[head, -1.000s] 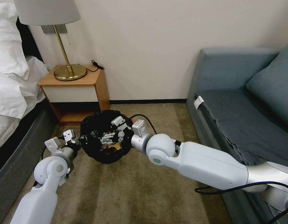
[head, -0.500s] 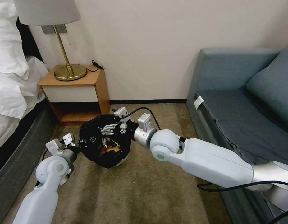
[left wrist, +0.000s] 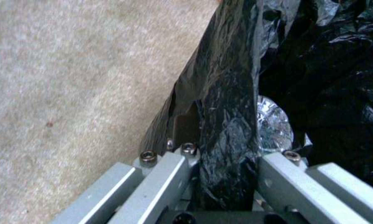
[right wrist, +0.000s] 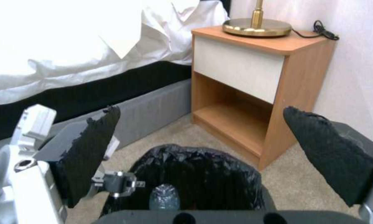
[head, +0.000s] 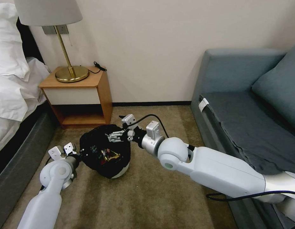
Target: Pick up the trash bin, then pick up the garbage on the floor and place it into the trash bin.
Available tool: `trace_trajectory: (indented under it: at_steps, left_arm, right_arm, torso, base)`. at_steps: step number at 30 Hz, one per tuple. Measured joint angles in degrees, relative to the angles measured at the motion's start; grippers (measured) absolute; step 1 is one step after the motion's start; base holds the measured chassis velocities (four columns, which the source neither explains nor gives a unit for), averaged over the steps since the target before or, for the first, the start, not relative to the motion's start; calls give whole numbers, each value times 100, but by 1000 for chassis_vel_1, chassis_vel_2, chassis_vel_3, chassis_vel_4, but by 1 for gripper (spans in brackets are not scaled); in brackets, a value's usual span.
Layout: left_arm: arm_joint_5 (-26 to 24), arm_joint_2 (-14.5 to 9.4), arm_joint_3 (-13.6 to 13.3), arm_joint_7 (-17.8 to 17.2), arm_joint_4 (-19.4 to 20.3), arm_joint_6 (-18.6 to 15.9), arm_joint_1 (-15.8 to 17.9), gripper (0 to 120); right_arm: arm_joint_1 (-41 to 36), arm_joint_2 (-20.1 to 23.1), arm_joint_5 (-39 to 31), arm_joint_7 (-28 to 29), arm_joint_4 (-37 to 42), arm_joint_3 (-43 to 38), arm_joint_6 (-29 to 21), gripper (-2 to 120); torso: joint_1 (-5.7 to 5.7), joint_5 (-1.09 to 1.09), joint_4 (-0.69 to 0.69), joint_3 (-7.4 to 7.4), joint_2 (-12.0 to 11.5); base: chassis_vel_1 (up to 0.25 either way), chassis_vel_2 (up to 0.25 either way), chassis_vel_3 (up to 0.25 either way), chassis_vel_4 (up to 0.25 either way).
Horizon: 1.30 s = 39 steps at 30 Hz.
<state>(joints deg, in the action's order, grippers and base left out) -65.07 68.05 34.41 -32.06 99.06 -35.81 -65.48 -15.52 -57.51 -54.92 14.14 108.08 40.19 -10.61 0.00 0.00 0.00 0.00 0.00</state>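
The trash bin (head: 104, 152), lined with a crinkled black bag, hangs tilted just over the carpet, its white base (head: 120, 173) low on the near side. My left gripper (head: 79, 155) is shut on the bin's left rim; in the left wrist view its fingers (left wrist: 166, 174) pinch a fold of the trash bin's liner (left wrist: 226, 133). My right gripper (head: 117, 136) stands open above the bin's far rim, its black pads (right wrist: 93, 152) spread wide with nothing between them. Garbage (head: 107, 155), yellow and red wrappers, lies inside the bin, and a crumpled bottle (right wrist: 165, 193) shows there too.
A wooden nightstand (head: 80, 92) with a brass lamp (head: 71, 73) stands just behind the bin. The bed (head: 13, 95) runs along the left and a grey-blue sofa (head: 249, 111) along the right. Open carpet (head: 137, 197) lies in front.
My right gripper has drawn up out of the bin's mouth to above its far rim. The left arm has lowered the bin and pulled it nearer.
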Motion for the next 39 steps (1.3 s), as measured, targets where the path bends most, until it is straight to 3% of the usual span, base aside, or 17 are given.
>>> trace_trajectory:
  at_steps: [25,28,31,34,38,39]
  left_arm:
    - [261,184,-19,278,-308,107,-26,3]
    - [289,180,-26,389,-282,128,-40,18]
    - [336,183,-31,458,-274,162,-44,24]
    - [634,189,-32,730,-255,297,-66,39]
    - [727,189,-31,875,-200,410,-73,48]
    - [778,189,-25,977,-149,513,-87,59]
  right_arm:
    - [-702,246,241,-143,235,-451,41,100]
    - [-839,281,338,-170,259,-610,54,100]
    - [-969,310,447,-182,270,-724,83,100]
    - [-1236,373,714,-230,292,-977,142,100]
    - [-1416,402,838,-263,311,-1166,162,100]
    - [-1549,411,908,-280,326,-1350,171,100]
  torso:
    - [0,4,2,-1,0]
    - [0,-2,0,0,0]
    - [0,-2,0,0,0]
    - [0,-4,-1,0,0]
    - [0,-2,-1,0,0]
    - [0,-1,-1,0,0]
  base:
    - [0,0,0,0]
    - [0,0,0,0]
    - [0,0,0,0]
    - [0,0,0,0]
    - [0,0,0,0]
    - [0,0,0,0]
